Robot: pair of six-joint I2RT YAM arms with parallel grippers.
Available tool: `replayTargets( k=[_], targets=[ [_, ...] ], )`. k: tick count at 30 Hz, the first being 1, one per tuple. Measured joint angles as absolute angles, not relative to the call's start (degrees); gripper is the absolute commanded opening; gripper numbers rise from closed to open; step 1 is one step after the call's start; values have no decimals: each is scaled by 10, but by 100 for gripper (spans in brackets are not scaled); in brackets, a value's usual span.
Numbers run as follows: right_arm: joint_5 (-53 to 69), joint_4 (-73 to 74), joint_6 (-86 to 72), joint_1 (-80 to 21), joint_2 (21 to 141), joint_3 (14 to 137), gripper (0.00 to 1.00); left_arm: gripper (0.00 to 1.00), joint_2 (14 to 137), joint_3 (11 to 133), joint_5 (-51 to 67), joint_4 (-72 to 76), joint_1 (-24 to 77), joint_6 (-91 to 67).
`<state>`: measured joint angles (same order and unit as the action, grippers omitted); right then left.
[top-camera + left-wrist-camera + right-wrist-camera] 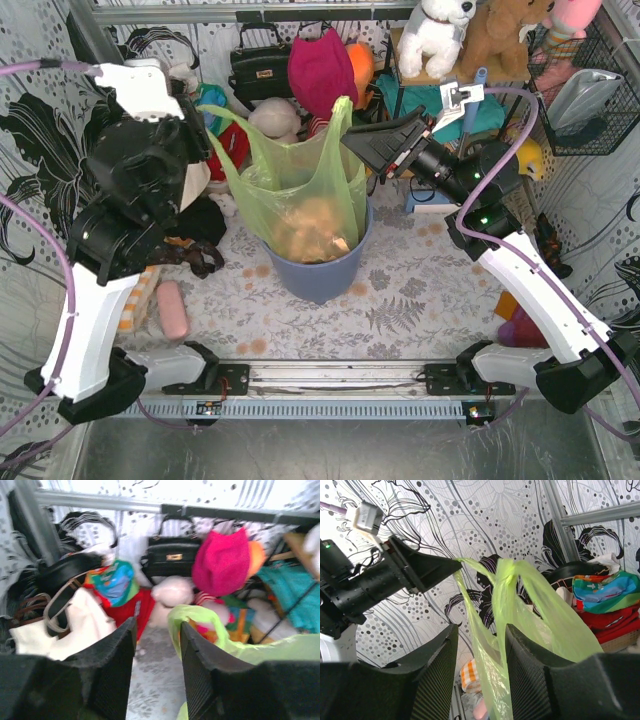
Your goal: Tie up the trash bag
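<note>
The light-green trash bag stands in the blue-grey bin, with tan scraps showing through it. Both of its handles are pulled upward. My left gripper is up at the bag's left handle. In the left wrist view this gripper is open with part of the green handle between its fingers, against the inner side of the right finger. My right gripper is at the right handle. In its wrist view it is open around a strand of bag plastic, which rests against the right finger.
Behind the bin are a black handbag, a magenta hat and plush toys. A cream tote lies to the left. A pink object is on the table's left, and a wire basket hangs at the right.
</note>
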<state>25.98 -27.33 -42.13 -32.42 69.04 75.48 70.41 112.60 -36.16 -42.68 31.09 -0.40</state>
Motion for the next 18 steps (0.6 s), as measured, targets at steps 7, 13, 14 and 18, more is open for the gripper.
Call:
replayTargets(
  k=[7,13,14,18],
  targets=[
    [257,-273,-421,-324,685,748,46,63,593,1004,-203,-325,311,-54],
    [257,-273,-421,-324,685,748,53,65,540,957,-132,-283,311,-111],
    [257,-273,-421,-324,685,748,54,65,536,954,-132,-279,311,-120],
    [257,-273,-422,-324,683,748,55,68,517,930,-131,-260,311,-154]
  ],
)
